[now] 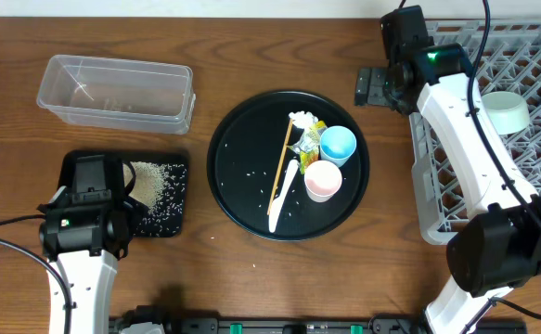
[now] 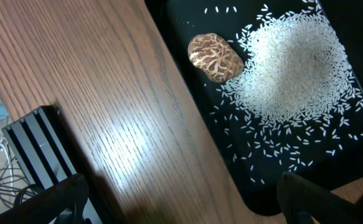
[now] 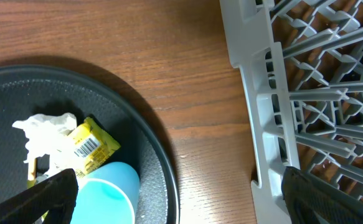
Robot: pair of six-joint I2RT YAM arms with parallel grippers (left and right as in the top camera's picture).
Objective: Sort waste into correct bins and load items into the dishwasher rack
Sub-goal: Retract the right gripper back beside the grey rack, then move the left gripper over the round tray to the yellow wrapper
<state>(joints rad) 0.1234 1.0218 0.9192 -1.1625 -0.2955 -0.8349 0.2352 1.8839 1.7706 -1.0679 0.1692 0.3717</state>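
Brown wooden table point(image 1: 251, 56) carries a shallow black rectangular tray point(image 2: 175, 18) holding loose white rice grains point(image 2: 293, 68) and a small brown food lump point(image 2: 215, 57). Left gripper point(image 2: 190, 199) hovers above it, right gripper point(image 3: 190, 193) beside the grey plastic crate point(image 3: 256, 81), both jaws apart.

White rice point(image 2: 293, 68) on black tray point(image 2: 181, 25); brown lump point(image 2: 215, 57) (veined pale); grey lattice rack point(image 3: 256, 74)

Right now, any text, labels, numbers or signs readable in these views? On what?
No readable words or numbers in any view.
Barcode on the yellow wrapper, which lies in the round black tray: bars visible, any digits too small to read.
Nothing else shows print.
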